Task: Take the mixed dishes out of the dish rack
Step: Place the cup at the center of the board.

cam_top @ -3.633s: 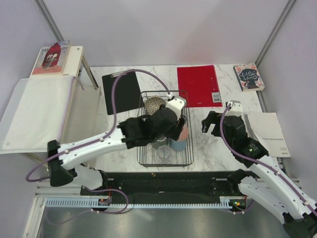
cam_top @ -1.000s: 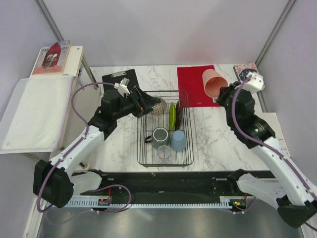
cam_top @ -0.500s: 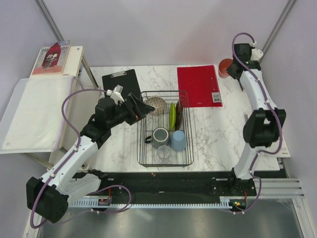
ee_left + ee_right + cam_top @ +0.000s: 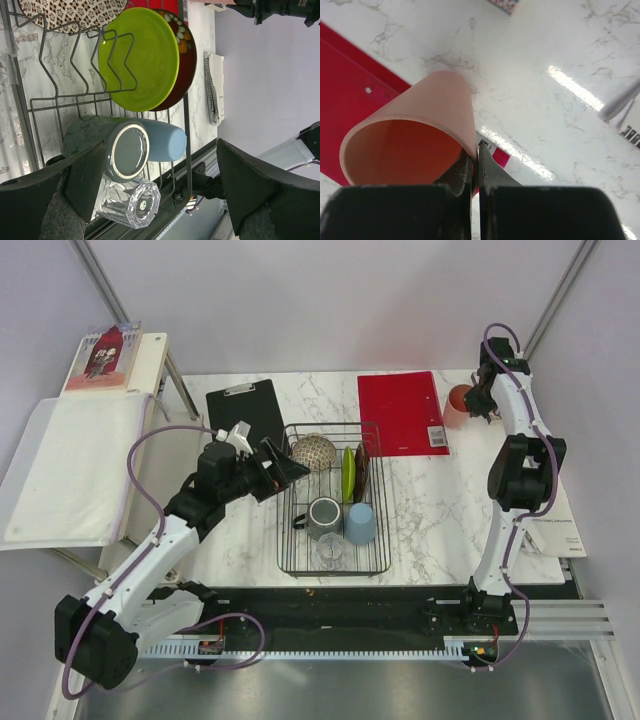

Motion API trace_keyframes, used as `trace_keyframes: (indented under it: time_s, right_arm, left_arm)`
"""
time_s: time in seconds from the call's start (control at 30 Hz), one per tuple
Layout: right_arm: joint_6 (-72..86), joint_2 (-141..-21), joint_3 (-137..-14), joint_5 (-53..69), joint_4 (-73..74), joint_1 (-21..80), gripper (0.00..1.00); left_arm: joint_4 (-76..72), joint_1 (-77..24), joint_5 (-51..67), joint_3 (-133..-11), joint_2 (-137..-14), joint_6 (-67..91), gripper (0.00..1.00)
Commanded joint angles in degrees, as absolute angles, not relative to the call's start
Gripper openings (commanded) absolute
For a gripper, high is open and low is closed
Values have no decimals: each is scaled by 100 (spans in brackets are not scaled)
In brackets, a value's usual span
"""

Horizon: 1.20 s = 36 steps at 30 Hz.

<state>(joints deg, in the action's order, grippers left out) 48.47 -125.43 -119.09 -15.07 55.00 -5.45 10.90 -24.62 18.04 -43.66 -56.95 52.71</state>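
Note:
The black wire dish rack (image 4: 385, 530) sits mid-table. It holds a beige mesh-patterned bowl (image 4: 313, 452), a lime-green plate (image 4: 348, 473), a dark red patterned plate (image 4: 361, 472), a grey mug (image 4: 324, 515), an upturned light-blue cup (image 4: 360, 523) and a clear glass (image 4: 331, 550). My left gripper (image 4: 285, 472) hovers open at the rack's left edge, nothing between its fingers. From its wrist view (image 4: 160, 175) I see the mug (image 4: 127, 152), glass (image 4: 130, 202) and both plates (image 4: 140, 60). At the back right, my right gripper (image 4: 477, 150) is shut on the pink cup's (image 4: 415, 130) wall (image 4: 457, 405).
A red folder (image 4: 402, 412) lies behind the rack, next to the pink cup. A black clipboard (image 4: 247, 425) lies at the rack's back left. Papers (image 4: 555, 530) sit at the right table edge. A side shelf with a white towel (image 4: 70, 470) stands to the left.
The right arm has carried the pink cup from above the red folder to the table's back right corner and lowered it. The left gripper has drawn back from over the rack to its left edge.

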Motion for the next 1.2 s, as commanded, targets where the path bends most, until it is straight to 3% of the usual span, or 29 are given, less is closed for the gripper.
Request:
trace_keyframes:
  time_s: [0.0, 0.33, 0.43, 0.47, 0.57, 0.93, 1.17]
  right_arm:
    - [4870, -12226, -11778, -1529, 5686, -799, 0]
    - [4483, -12129, -11540, -1609, 6029, -949, 0]
    - [4421, -12146, -11549, -1547, 6047, -949, 12]
    - [4369, -12164, -11549, -1495, 6047, -958, 23]
    - [4324, -12199, -11540, -1450, 6056, -958, 39]
    - [4552, -11137, -11329, -388, 5362, -870, 70]
    - [4570, -9969, -10927, -168, 4776, -309, 78]
  left_arm:
    - [1081, -2470, 1828, -4342, -5897, 5071, 96]
    - [1090, -2470, 2074, -4465, -6249, 5159, 96]
    - [1081, -2470, 2127, -4509, -6310, 5168, 96]
    - [1090, -2470, 2179, -4526, -6319, 5159, 96]
    - [1090, -2470, 2197, -4526, -6302, 5142, 96]
    - [1098, -2470, 2092, -4605, -6231, 4887, 97]
    - [1178, -2478, 2066, -4737, -6258, 4615, 99]
